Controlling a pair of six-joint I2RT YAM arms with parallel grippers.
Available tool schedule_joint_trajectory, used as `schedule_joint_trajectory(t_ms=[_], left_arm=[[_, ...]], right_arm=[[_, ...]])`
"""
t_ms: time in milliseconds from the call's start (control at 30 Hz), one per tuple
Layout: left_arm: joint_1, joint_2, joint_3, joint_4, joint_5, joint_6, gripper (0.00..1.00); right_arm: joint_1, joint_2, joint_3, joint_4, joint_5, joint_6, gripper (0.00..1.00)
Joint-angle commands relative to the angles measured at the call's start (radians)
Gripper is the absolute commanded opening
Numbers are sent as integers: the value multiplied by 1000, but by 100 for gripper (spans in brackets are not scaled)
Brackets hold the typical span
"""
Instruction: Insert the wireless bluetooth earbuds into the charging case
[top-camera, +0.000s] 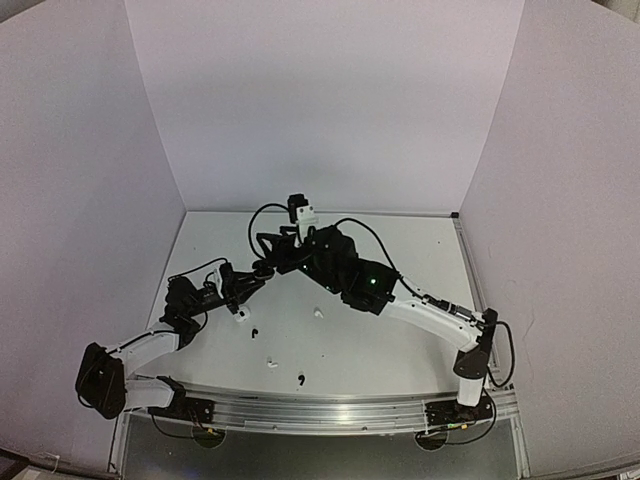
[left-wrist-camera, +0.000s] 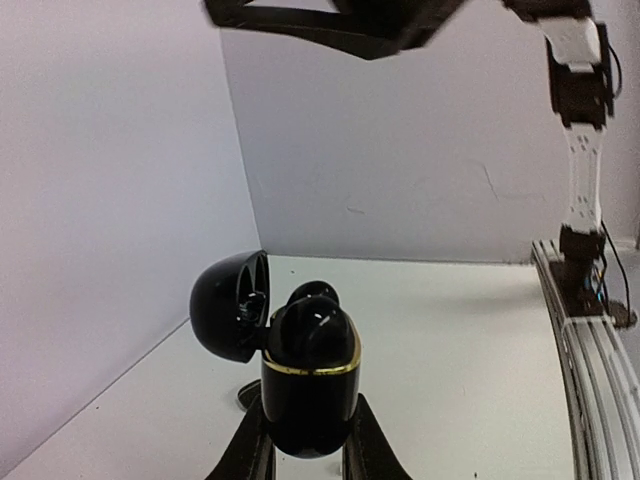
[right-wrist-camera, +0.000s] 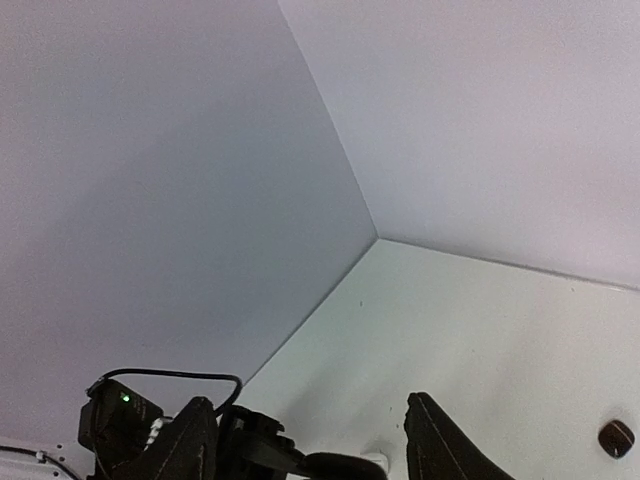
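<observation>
A glossy black charging case (left-wrist-camera: 308, 395) with a gold rim stands upright, and my left gripper (left-wrist-camera: 308, 455) is shut on its lower half. Its lid (left-wrist-camera: 226, 306) hangs open to the left. Two black earbuds (left-wrist-camera: 318, 325) sit in its wells. My right gripper (right-wrist-camera: 310, 440) hangs open just above and behind the case with nothing between its fingers (right-wrist-camera: 432, 440). In the top view the two grippers meet at mid-table, left gripper (top-camera: 258, 273) below right gripper (top-camera: 283, 250). Loose on the table lie a black earbud (top-camera: 255, 331), a white earbud (top-camera: 268, 362) and another black earbud (top-camera: 301, 379).
A small white piece (top-camera: 318, 312) lies under the right arm and another (top-camera: 241, 318) by the left wrist. A small dark rounded object (right-wrist-camera: 616, 438) sits on the table beneath the right gripper. White walls enclose the table on three sides, and a metal rail (left-wrist-camera: 590, 340) runs along the near edge.
</observation>
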Motion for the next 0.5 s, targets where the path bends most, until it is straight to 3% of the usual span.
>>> schedule_joint_trajectory(t_ms=[0,233,467], left_arm=[[-1,-45,29,-122,144,249,0],[-1,-37,38,-126,155,278,0],[-1,-31,64,-138,82,166,0]], right_arm=[[-77,56,41,-229,-76,257,57],[-89,160,107,-308,-304,293,53],[-83,121,58,-314,-439,258,49]])
